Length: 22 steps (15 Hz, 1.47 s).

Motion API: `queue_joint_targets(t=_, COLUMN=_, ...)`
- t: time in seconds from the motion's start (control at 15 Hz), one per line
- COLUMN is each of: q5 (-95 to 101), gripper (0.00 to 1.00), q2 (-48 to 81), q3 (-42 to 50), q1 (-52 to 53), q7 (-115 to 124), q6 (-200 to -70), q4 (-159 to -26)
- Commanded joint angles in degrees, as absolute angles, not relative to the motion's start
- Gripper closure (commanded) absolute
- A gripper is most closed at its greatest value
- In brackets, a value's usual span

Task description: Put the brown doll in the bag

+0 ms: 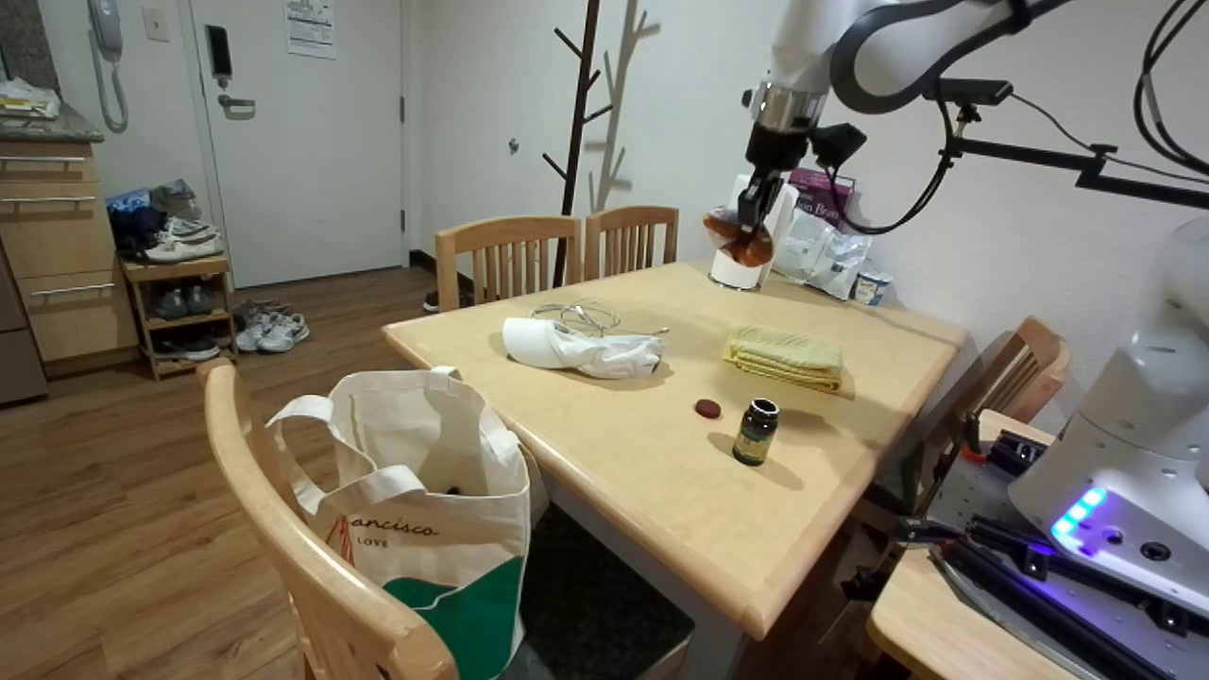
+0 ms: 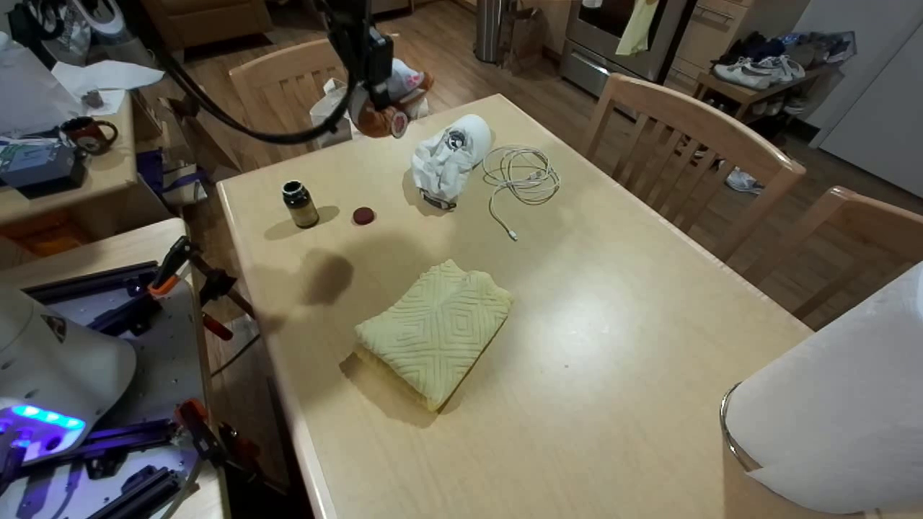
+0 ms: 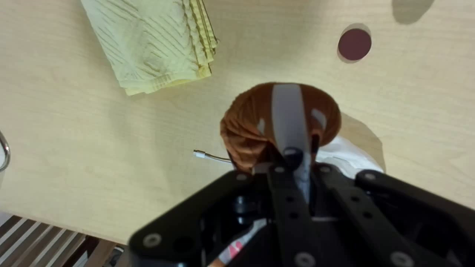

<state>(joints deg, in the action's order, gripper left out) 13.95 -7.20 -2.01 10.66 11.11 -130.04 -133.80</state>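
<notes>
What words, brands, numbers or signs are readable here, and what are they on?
"ancisco" on the tote bag, word's start unclear.
"LOVE" on the same tote bag.
"Bran" on the purple cereal box, partly hidden.
Too small or blurred to read: door notice, bottle label, small tub.
No readable numbers.

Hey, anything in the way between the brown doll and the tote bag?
Nothing visible blocks the way. The gripper holds the brown doll high above the table; the white bundle lying there, roughly toward the tote bag, is well below it.
</notes>
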Motion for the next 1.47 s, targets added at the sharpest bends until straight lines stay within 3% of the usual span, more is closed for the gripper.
queue_joint_targets(t=0.0, q5=10.1, gripper=0.98, q2=-13.3, q3=-4.2, q1=9.4, q7=5.0, q6=-122.3, q4=-134.1)
queue_joint_targets(t=0.07, q5=11.9, gripper=0.91, q2=-10.9, q3=-4.8, q1=8.7, q7=8.2, q6=-125.4, q4=-133.7)
queue_joint_targets(t=0.27, q5=11.1, gripper=0.91, q2=-13.1, q3=-5.1, q1=8.8, q7=6.9, q6=-123.0, q4=-133.7)
queue_joint_targets(t=0.33, q5=11.1, gripper=0.98, q2=-13.1, q3=-5.1, q1=8.7, q7=6.8, q6=-123.0, q4=-133.8)
queue_joint_targets(t=0.73, q5=7.2, gripper=0.98, q2=-5.9, q3=-10.9, q1=13.7, q7=2.6, q6=-135.6, q4=-126.4)
queue_joint_targets(t=1.13, q5=6.2, gripper=0.98, q2=6.2, q3=-18.2, q1=19.3, q7=-3.2, q6=-139.9, q4=-117.0)
queue_joint_targets(t=1.2, q5=8.3, gripper=0.91, q2=2.6, q3=-17.5, q1=18.9, q7=2.0, q6=-138.2, q4=-119.7)
queue_joint_targets(t=1.33, q5=8.0, gripper=0.91, q2=5.6, q3=-18.2, q1=19.9, q7=0.5, q6=-139.3, q4=-118.0)
queue_joint_targets(t=1.4, q5=8.0, gripper=0.98, q2=6.2, q3=-18.2, q1=19.9, q7=0.1, q6=-139.4, q4=-117.6)
